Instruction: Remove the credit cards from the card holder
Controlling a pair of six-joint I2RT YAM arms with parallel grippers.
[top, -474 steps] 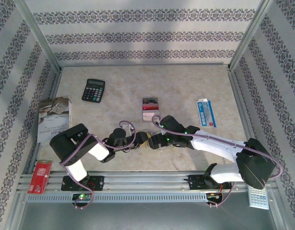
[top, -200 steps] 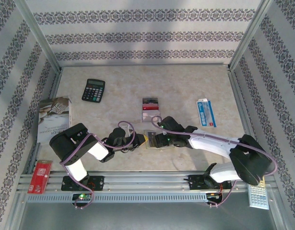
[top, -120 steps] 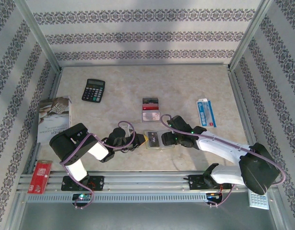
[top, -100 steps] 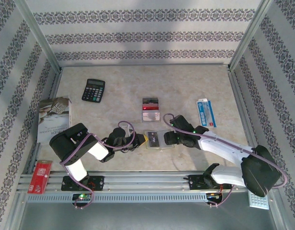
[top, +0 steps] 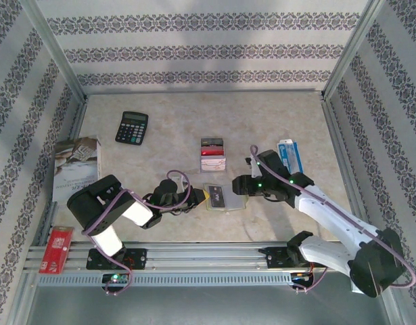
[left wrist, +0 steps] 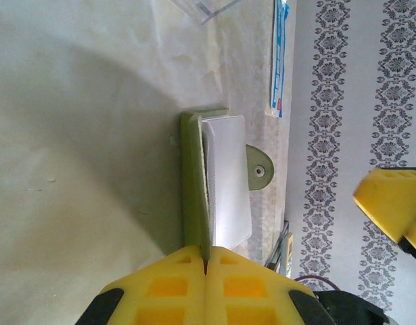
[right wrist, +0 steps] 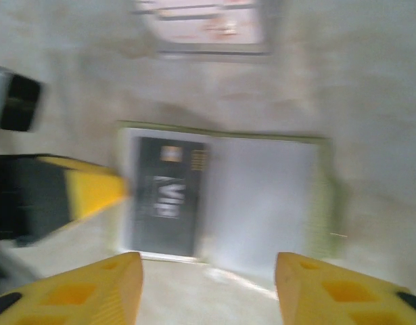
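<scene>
Partly done: credit cards (top: 212,154) lie in a clear plastic box just beyond the open card holder (top: 226,200). A dark card (right wrist: 168,196), seemingly the last, sits inside. The left fingers (left wrist: 167,284) pinch the holder's left edge; the right fingers (right wrist: 93,284) hover spread.

White shells over black joints on the left arm (top: 135,215) and right arm (top: 329,210), purple cables looping along both; yellow fingers (left wrist: 168,288) moulded with square pockets

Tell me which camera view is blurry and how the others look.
Right wrist view: motion-blurred, the card holder and its dark grey card smeared. Left wrist view: sharp, a broad soft shadow across the table. Top external view: sharp, evenly lit.
</scene>
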